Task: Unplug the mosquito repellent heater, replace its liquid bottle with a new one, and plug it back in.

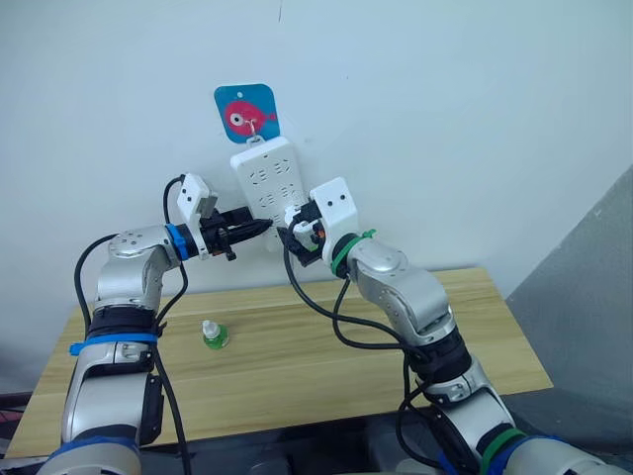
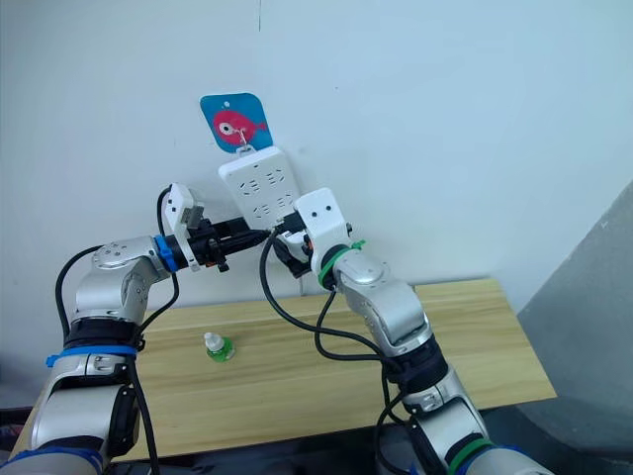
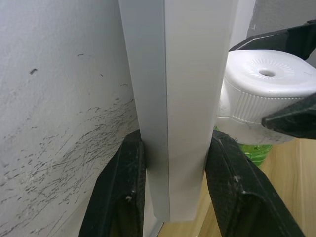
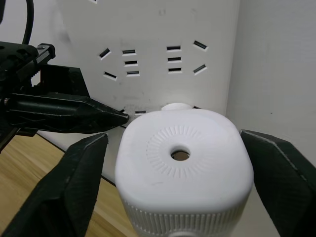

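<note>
Head-camera views show a long white multi-socket power strip [image 1: 268,179] hanging on the pale wall below a blue square hook plate with a pink fish picture [image 1: 246,112], above the far edge of a light wooden table [image 1: 326,376]. The left gripper [image 1: 259,229] reaches in from the left to the lower left edge of the strip, and the right gripper [image 1: 290,229] comes from the right to the strip's lower end, where the small white rounded mosquito repellent heater [image 2: 293,224] sits between its fingers, largely hidden by the wrist. A small green liquid bottle with a white cap [image 1: 213,334] stands upright on the table, left of centre and well apart from both arms. From the left wrist, two black fingers [image 3: 129,192] are clamped on the strip's lower edge [image 3: 182,98], one on the wall side and one on the socket side, both touching it; the heater [image 3: 266,91] sits just beside the strip with green liquid [image 3: 256,150] showing under it, and the other gripper's black fingertips frame it. From the right wrist, the heater [image 4: 185,163], with its round vent hole facing the camera, lies against the socket face [image 4: 163,54]; the right fingers [image 4: 69,182] flank it with a visible gap on the left side only, so that gripper is released around it, while the left gripper's black tip [image 4: 106,116] touches the strip nearby.
</note>
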You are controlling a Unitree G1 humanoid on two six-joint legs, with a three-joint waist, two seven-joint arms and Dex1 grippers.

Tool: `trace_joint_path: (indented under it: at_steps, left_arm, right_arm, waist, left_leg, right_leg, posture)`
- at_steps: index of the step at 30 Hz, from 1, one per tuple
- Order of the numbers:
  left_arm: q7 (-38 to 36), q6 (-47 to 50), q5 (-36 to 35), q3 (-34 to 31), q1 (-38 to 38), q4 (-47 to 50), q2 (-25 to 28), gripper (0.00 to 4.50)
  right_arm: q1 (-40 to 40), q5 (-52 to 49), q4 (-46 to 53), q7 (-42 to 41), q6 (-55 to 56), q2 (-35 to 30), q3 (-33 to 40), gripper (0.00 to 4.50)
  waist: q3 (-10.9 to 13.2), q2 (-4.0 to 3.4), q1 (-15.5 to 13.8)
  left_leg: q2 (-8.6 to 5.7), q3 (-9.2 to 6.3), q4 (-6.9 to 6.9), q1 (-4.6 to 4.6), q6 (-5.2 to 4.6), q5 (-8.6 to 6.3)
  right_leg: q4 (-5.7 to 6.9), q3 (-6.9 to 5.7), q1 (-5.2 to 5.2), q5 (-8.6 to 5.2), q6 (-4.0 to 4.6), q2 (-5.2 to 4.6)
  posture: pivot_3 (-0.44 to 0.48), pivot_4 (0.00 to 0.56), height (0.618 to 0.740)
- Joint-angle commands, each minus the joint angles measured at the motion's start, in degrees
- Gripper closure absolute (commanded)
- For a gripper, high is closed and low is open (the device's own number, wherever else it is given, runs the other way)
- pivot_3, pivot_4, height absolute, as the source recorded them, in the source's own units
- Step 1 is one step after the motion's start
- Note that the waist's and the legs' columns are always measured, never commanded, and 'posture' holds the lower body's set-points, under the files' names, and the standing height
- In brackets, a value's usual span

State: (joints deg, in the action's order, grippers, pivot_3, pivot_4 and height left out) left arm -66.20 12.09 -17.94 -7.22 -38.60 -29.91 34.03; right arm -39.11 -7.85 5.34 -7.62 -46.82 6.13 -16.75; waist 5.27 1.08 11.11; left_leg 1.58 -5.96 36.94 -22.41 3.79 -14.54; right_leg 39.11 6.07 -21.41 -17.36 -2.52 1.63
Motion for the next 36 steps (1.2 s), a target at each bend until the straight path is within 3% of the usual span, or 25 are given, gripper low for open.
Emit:
trace_joint_path:
  at_steps: [1,2,12,22,29,36]
  left_arm:
    - [-0.2,-0.7,0.5,1.0,0.3,1.7,0.5,3.17]
    - [-0.2,-0.7,0.5,1.0,0.3,1.7,0.6,3.17]
    - [2.7,-2.6,1.6,0.9,1.2,1.6,0.4,3.17]
    - [5.6,-7.7,2.5,0.6,0.1,-2.6,0.1,3.17]
    - [3.2,-5.5,-1.5,-1.7,3.8,1.4,1.2,3.17]
    - [3.9,-13.2,-0.4,-4.7,12.3,9.8,5.9,0.98]
  right_arm:
    - [-1.7,0.1,0.1,-0.2,1.6,1.3,1.2,1.28]
    - [-1.7,0.1,0.1,-0.2,1.7,1.3,1.2,1.53]
    - [-0.8,0.4,4.5,-0.8,-1.3,-0.2,0.7,1.53]
    - [2.8,-3.0,19.5,-4.6,-12.2,-6.4,1.3,1.53]
    - [4.4,-8.0,25.2,-9.4,-16.1,-12.4,6.7,1.53]
    - [5.6,-12.5,27.3,-9.6,-18.3,-12.5,12.6,1.53]
  waist:
    - [0.0,-0.01,0.0]
    - [0.0,-0.02,0.0]
    - [0.0,-0.08,0.0]
    - [0.1,-0.25,0.1]
    - [0.2,-0.32,0.3]
    - [0.2,-0.31,1.3]
  left_leg:
    - [0.0,-0.06,0.0,-0.02,0.0,0.0]
    - [0.0,-0.1,0.0,-0.03,0.0,0.0]
    - [-0.02,-0.24,0.0,-0.05,0.02,0.01]
    - [-0.23,-0.27,0.03,-0.17,0.19,0.13]
    - [-0.14,-0.26,0.0,-0.05,0.13,0.33]
    - [-0.11,-0.29,-0.12,-0.38,0.14,0.33]
  right_leg:
    - [0.0,-0.06,0.0,-0.01,0.01,-0.01]
    - [0.0,-0.12,0.0,-0.01,0.02,-0.01]
    - [0.08,-0.25,0.01,-0.02,0.04,-0.02]
    - [0.06,-0.37,-0.01,-0.06,0.09,-0.34]
    - [0.14,-0.35,0.02,-0.18,-0.11,-0.17]
    - [0.68,-0.35,-0.58,-0.17,0.34,-0.21]
  posture:
    - [-0.146,0.062,0.74]
    - [-0.146,0.062,0.74]
    - [-0.147,0.068,0.74]
    - [-0.169,0.075,0.74]
    - [-0.173,0.068,0.74]
    - [-0.198,0.059,0.74]
